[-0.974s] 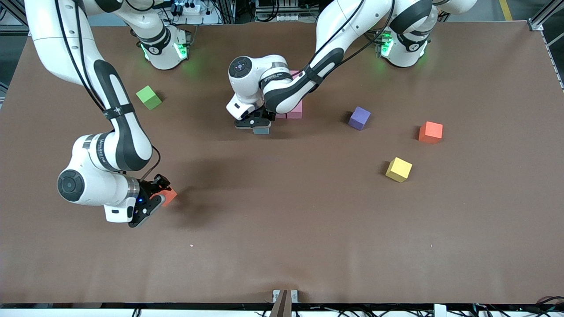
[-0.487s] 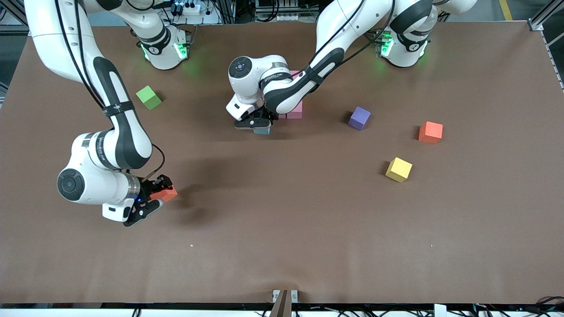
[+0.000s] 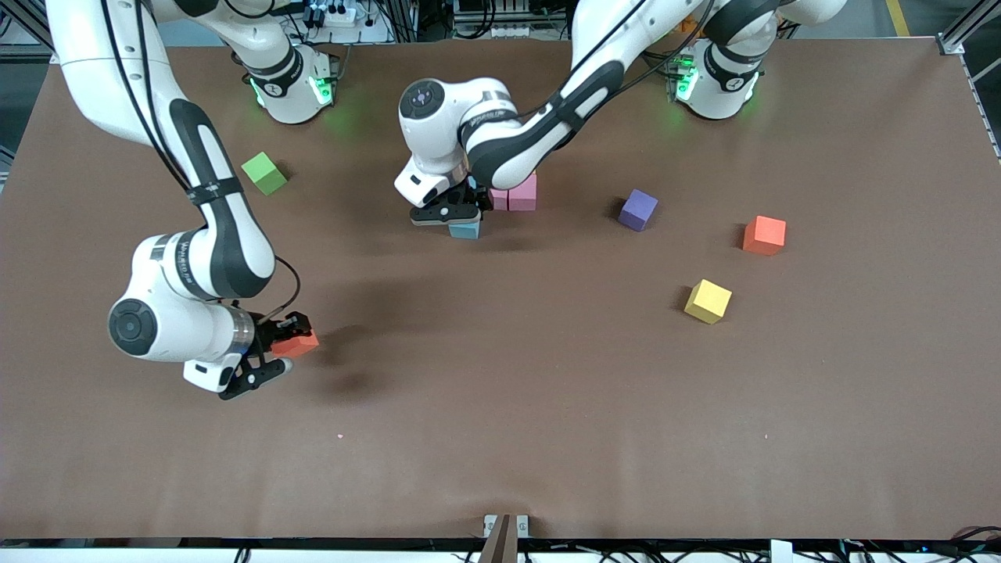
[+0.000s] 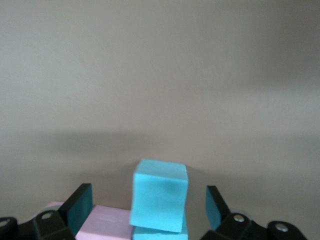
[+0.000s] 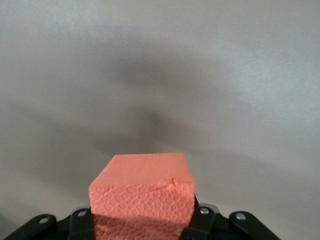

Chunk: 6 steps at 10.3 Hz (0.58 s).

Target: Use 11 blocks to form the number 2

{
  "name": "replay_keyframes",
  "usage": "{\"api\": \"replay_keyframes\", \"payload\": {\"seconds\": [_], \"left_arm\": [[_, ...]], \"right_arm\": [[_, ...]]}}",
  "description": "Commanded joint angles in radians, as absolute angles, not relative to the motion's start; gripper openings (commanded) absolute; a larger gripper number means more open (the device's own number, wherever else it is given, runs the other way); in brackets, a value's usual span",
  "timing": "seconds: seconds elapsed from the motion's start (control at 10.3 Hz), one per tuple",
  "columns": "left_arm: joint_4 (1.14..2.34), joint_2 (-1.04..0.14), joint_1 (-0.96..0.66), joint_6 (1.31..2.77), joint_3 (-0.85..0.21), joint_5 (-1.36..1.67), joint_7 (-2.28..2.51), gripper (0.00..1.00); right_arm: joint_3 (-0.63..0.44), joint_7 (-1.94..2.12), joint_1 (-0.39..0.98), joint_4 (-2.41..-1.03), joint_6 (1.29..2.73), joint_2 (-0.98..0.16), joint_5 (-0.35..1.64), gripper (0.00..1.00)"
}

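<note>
Building the digit is at an early stage: only a few blocks are gathered near the middle of the desk's edge where the bases stand. A light blue cube (image 3: 466, 229) lies there beside two pink cubes (image 3: 516, 193), and the left claw (image 3: 450, 213) is seen just over it with its fingers (image 4: 78, 206) spread wide on either side, gripping nothing. In the left wrist view the blue cube (image 4: 159, 194) appears to rest on or against another blue one, which cannot be told for certain. The right claw (image 3: 274, 356) is closed on a red cube (image 3: 297, 342), held above the desk (image 3: 500, 391) toward the right arm's end. The next move is judged to call for this red cube to be carried to the cluster and set flush against a neighbour. A purple cube (image 3: 638, 209), an orange-red cube (image 3: 764, 234) and a yellow cube (image 3: 708, 301) lie scattered toward the left arm's end, not yet collected. A lime-green cube (image 3: 264, 173) sits apart. The desk is covered in plain brown matte material; cables and frame rails are seen past its edges.
</note>
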<state>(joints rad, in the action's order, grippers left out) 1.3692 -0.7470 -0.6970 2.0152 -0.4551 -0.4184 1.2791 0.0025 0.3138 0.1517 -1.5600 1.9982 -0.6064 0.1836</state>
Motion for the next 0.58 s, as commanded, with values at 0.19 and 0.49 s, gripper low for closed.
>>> {"api": "replay_keyframes", "payload": {"seconds": [0.19,0.49], "left_arm": [[1.401,-0.548,-0.543,1.795,-0.454,-0.302,1.264,1.00],[1.422,-0.476,-0.433,1.662,-0.457,-0.302,1.208,1.00]], "right_arm": [[0.003,0.068,0.254,-1.578,2.005,-0.580,0.192,0.00],[0.002,-0.162,0.377,-1.572,2.017,-0.587,0.183,0.00]]}}
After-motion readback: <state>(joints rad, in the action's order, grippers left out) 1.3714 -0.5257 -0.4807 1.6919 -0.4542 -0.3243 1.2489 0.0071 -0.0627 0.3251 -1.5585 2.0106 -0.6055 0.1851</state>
